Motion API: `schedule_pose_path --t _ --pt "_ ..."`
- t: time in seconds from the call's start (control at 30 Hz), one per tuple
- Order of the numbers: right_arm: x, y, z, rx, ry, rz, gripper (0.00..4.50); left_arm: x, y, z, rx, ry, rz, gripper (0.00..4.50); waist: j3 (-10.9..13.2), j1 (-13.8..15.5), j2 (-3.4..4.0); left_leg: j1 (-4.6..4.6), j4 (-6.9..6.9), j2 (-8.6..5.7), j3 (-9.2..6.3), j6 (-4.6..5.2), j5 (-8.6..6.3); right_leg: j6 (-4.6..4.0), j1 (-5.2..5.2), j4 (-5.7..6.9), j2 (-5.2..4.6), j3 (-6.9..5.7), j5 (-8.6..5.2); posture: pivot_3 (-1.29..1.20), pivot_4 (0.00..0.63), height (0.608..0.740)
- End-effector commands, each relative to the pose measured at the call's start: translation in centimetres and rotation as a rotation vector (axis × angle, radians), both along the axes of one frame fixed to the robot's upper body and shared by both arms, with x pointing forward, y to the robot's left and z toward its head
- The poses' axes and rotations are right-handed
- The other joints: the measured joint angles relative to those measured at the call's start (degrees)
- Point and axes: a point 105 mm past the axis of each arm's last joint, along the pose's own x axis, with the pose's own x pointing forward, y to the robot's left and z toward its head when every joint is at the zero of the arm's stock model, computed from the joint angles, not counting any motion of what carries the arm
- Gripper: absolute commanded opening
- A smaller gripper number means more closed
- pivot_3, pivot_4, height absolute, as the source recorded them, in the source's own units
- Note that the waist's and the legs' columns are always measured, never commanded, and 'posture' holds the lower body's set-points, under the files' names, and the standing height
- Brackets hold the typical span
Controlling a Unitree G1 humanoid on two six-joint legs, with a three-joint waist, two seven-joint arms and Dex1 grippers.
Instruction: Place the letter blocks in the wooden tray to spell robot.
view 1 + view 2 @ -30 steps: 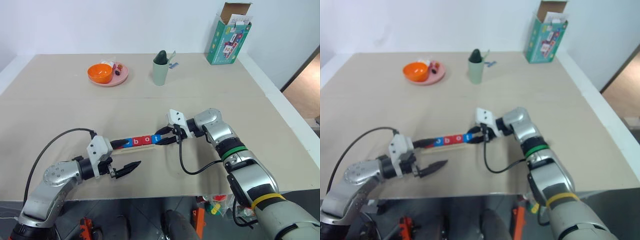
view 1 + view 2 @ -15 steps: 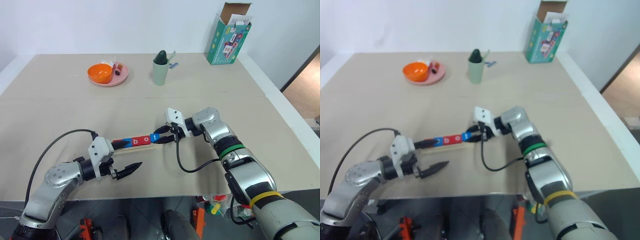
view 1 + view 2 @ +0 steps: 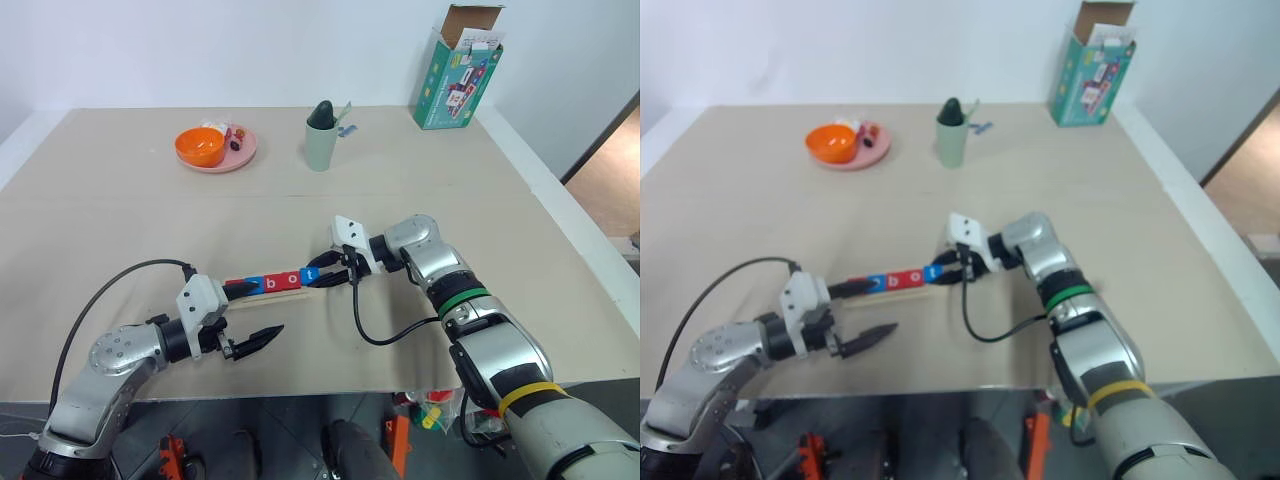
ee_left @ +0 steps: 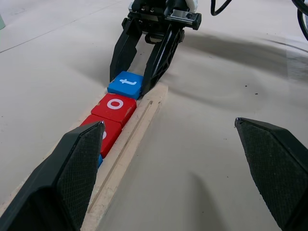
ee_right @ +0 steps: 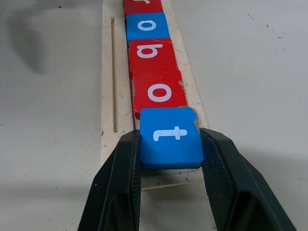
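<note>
The wooden tray (image 5: 109, 96) lies on the tan table, and the letter blocks sit in it in a row. From the far end I read a red tile (image 5: 143, 6), a blue o (image 5: 147, 26), a red b (image 5: 150, 52), a red o (image 5: 159, 93) and a blue t (image 5: 170, 136). My right gripper (image 3: 322, 277) is shut on the t block at the tray's right end, one finger pressed against each side. My left gripper (image 3: 262, 308) is open at the tray's left end, its far finger over the first tiles and nothing between the fingers.
A pink plate (image 3: 243, 157) holding an orange bowl (image 3: 200, 147) stands at the back left. A green cup (image 3: 321, 140) is at the back centre and a green carton (image 3: 458, 75) at the back right. The table's front edge runs just below my left gripper.
</note>
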Motion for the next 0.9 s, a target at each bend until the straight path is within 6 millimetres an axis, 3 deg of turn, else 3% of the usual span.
schedule_pose_path --t 0.03,0.77,0.83,0.9 --pt "0.06 0.27 0.55 -0.003 -0.020 0.016 1.20 -0.27 -0.26 0.76 0.001 -0.043 -0.019 4.50 0.0 0.0 0.00 0.00 0.00 0.00 0.00 0.00 0.00 0.00 0.00 0.00 0.00 0.00 0.00 0.00 0.150 0.740" --pt "-0.04 0.33 0.39 -0.002 -0.006 0.027 1.20 -0.34 -0.20 0.54 0.009 -0.039 -0.019 4.50 0.0 0.0 0.00 0.01 0.00 0.00 0.00 0.00 0.00 0.00 0.00 0.00 0.01 0.00 0.00 0.00 0.150 0.740" --pt "-0.02 0.34 0.39 0.000 0.001 0.025 2.25 -0.36 -0.17 0.53 0.009 -0.038 -0.018 4.50 0.0 0.0 0.00 0.02 0.00 0.00 0.00 0.00 0.00 0.00 0.00 0.00 0.01 0.00 0.00 0.00 0.150 0.740" --pt "-0.01 0.31 0.39 -0.001 0.007 0.023 2.94 -0.37 -0.14 0.52 0.010 -0.038 -0.017 4.50 0.0 0.0 0.00 0.02 0.00 0.01 0.00 0.00 0.00 0.00 0.00 0.01 0.01 0.00 0.00 0.00 0.150 0.740"
